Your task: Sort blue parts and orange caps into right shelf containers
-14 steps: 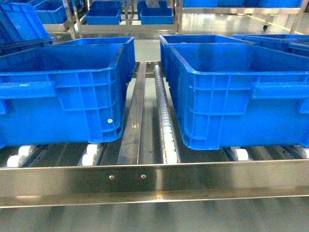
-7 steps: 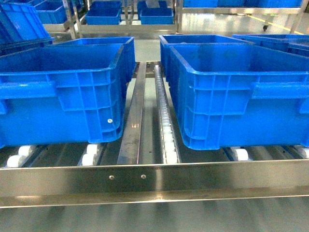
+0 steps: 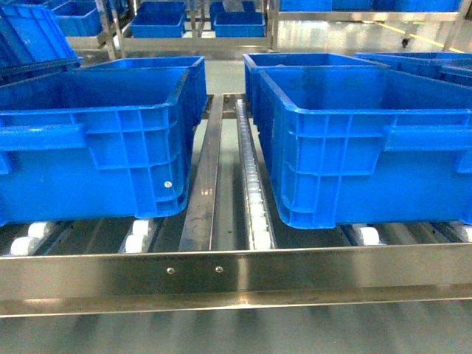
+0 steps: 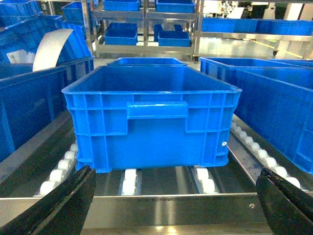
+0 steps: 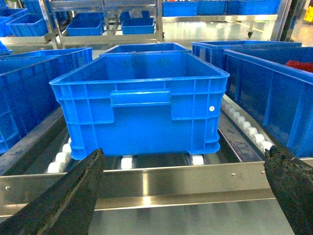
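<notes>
Right shelf containers: one large blue crate (image 3: pixel 369 140) sits on the right half of the shelf, open top, ribbed sides, rim handle toward me. A second blue crate (image 3: pixel 310 63) stands directly behind it, touching or nearly so. My right wrist view faces the near crate (image 5: pixel 142 105) square on; what shows of its interior holds nothing I can make out.

Blue parts, orange caps: none visible in any view; I cannot tell where they are.

Shelf: stainless front rail (image 3: pixel 236 276) runs across the near edge, white rollers (image 3: pixel 140 236) under the crates, central roller track (image 3: pixel 251 184) between left and right halves.

Left half: a matching blue crate (image 3: pixel 96 140), with another behind it. My left wrist view faces this one (image 4: pixel 151 117).

My left jaws (image 4: pixel 171 205): spread wide, grasping nothing, dark fingers (image 4: pixel 58 205) at the lower corners of the view, near the front rail.

My right jaws (image 5: pixel 181 196): likewise spread wide and holding nothing, fingers (image 5: pixel 63 200) at both lower corners.

Far background: further racks carrying smaller blue bins (image 3: pixel 158 18).
</notes>
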Controlling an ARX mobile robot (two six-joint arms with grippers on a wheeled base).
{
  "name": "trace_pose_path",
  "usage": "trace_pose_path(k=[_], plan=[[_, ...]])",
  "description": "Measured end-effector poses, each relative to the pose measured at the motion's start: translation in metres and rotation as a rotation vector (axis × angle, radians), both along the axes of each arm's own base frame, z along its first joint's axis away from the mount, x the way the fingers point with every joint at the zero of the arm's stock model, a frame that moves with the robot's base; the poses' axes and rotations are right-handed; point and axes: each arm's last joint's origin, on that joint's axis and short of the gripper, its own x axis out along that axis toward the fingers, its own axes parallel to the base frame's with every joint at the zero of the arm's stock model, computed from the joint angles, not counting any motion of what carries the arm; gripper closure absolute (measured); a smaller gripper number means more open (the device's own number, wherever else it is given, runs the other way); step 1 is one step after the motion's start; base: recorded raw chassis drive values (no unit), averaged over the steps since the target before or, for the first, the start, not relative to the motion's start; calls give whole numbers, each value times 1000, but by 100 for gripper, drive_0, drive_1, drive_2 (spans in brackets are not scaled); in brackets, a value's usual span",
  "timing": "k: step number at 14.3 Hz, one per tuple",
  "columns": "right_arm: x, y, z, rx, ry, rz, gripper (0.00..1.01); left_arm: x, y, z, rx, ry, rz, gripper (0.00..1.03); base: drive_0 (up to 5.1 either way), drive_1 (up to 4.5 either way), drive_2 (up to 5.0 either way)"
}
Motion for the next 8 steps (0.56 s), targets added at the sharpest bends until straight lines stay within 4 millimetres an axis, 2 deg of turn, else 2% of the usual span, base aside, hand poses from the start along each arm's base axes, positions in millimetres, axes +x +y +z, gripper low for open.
trace_pose_path(k=[8], plan=[[0,0,0,0,0,0,3,0,0,0,0,0,0,5,0,0,0]])
